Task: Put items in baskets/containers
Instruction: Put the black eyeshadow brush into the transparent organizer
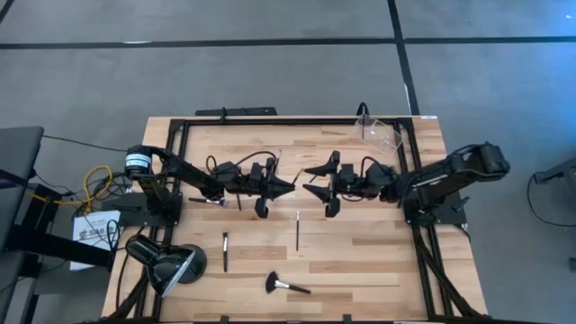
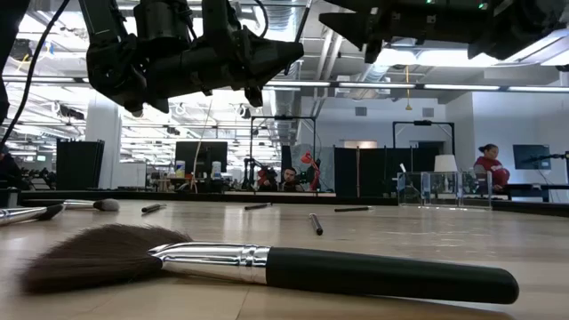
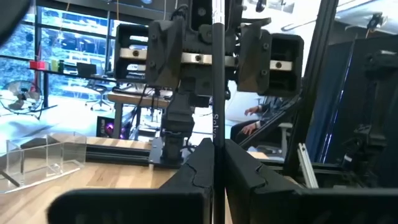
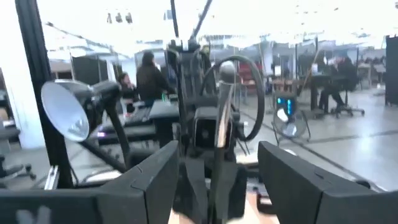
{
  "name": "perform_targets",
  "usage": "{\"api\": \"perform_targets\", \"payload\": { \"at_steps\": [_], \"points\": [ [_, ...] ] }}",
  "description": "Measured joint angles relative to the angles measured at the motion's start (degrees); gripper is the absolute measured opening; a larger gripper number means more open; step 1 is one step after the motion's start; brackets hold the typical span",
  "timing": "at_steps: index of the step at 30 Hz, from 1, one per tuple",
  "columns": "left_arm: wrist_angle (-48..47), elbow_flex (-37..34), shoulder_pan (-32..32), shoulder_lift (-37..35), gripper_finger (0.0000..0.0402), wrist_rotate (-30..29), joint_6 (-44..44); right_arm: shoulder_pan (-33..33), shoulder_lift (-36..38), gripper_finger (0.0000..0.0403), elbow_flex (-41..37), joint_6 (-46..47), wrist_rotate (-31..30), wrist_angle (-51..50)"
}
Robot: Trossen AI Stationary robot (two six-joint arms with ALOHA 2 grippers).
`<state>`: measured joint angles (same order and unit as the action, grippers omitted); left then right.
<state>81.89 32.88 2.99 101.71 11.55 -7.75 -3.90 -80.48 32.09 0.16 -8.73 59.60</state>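
Fan brush nearest; left gripper apparently pinching slim brush.

In the low view the left end effector and the right end effector are cut by the top edge, so their arms run out of sight. The big fan brush fills the foreground and hides part of the worktop behind it. The thin brushes farther back are too small to make out their tips, and the clear holder is faint against the room. In the left wrist view a thin dark stick runs from top edge to bottom edge between the pressed-together fingers, both ends cut off. In the right wrist view the far end effector is blurred.
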Motion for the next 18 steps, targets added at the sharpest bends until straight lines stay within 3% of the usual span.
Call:
{"api": "perform_targets", "payload": {
  "at_steps": [9, 18],
  "points": [
    [-0.5, 0.0, 0.0, 0.0, 0.0015, 0.0, 1.8, 2.2, -6.9, 0.0196, 3.8, 0.3, 2.5, 3.8],
    [-1.2, 0.0, 0.0, 0.0, 0.0018, -0.2, 3.1, 3.2, -6.4, 0.0162, 4.4, -0.2, 1.7, 4.0]
  ]
}}
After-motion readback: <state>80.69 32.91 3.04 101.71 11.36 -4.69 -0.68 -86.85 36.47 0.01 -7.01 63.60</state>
